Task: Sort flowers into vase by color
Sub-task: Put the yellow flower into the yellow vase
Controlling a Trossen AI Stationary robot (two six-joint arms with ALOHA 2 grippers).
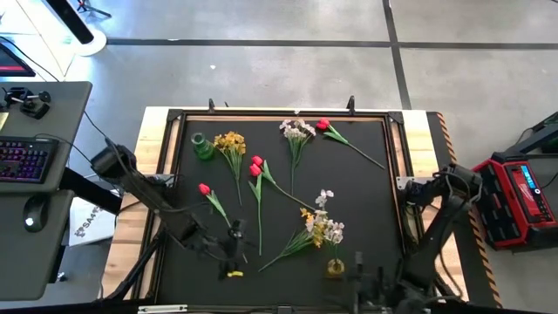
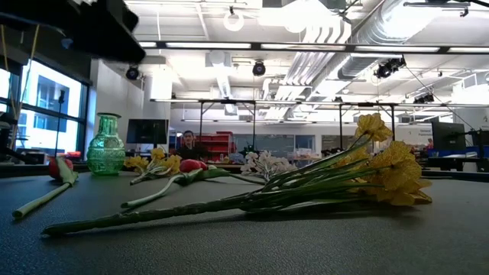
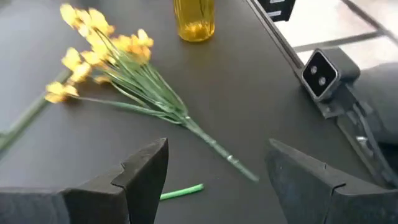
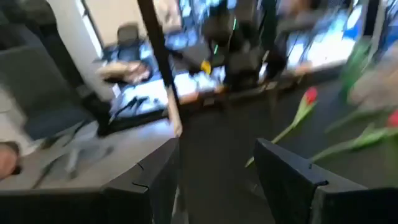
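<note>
Flowers lie flat on the black mat (image 1: pixel 366 201). A yellow spray (image 1: pixel 231 142) lies beside a green vase (image 1: pixel 202 146). White sprays (image 1: pixel 296 131) and a red tulip (image 1: pixel 324 126) lie at the far side. Two red tulips (image 1: pixel 255 166) lie mid-table, and a single red tulip (image 1: pixel 204 188) to their left. A white and yellow bunch (image 1: pixel 321 225) lies near a yellow vase (image 1: pixel 336 266). My left gripper (image 3: pixel 217 180) hovers open above the mat, just short of the yellow spray's stem end (image 3: pixel 233 160). My right gripper (image 4: pixel 217 180) is open and empty at the near right.
The single left red tulip's stem end (image 3: pixel 180 191) lies on the mat under my left gripper. The wooden table frame (image 1: pixel 418 131) borders the mat. A red case (image 1: pixel 523 196) stands on the floor to the right, and a desk with a keyboard (image 1: pixel 22 161) to the left.
</note>
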